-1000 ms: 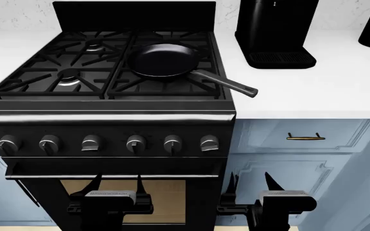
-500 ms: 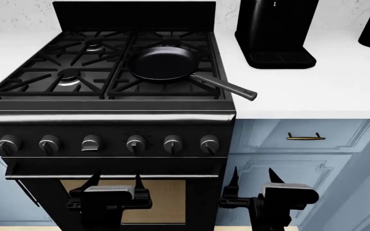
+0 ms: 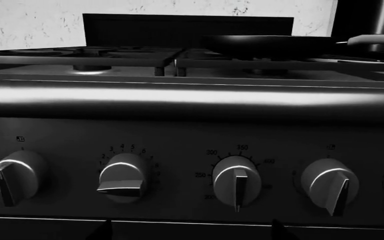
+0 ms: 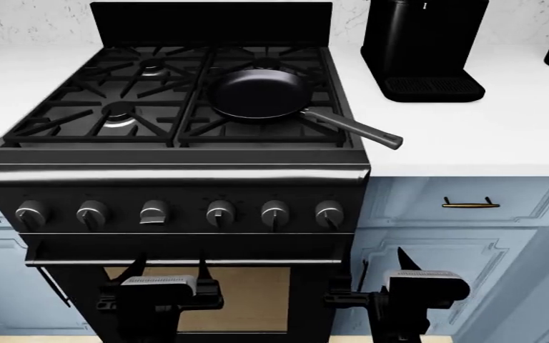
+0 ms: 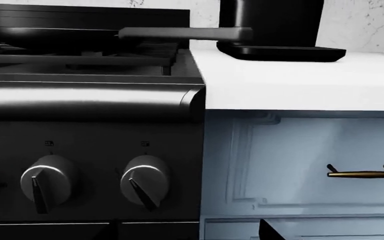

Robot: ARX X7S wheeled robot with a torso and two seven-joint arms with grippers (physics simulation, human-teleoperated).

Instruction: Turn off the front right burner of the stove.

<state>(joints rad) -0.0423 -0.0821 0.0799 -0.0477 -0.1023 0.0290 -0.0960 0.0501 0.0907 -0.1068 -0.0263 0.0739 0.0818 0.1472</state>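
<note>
As view shifts, stove [image 4: 174, 179] sits rightward

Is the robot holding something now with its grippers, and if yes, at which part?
Nothing is held. The left gripper and the right gripper both stand open in front of the stove, below its knobs, with nothing between their fingers.

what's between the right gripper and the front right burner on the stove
In the head view, the right gripper sits low before the stove; the knob row and steel front strip lie between. A frying pan covers the front right burner.
</note>
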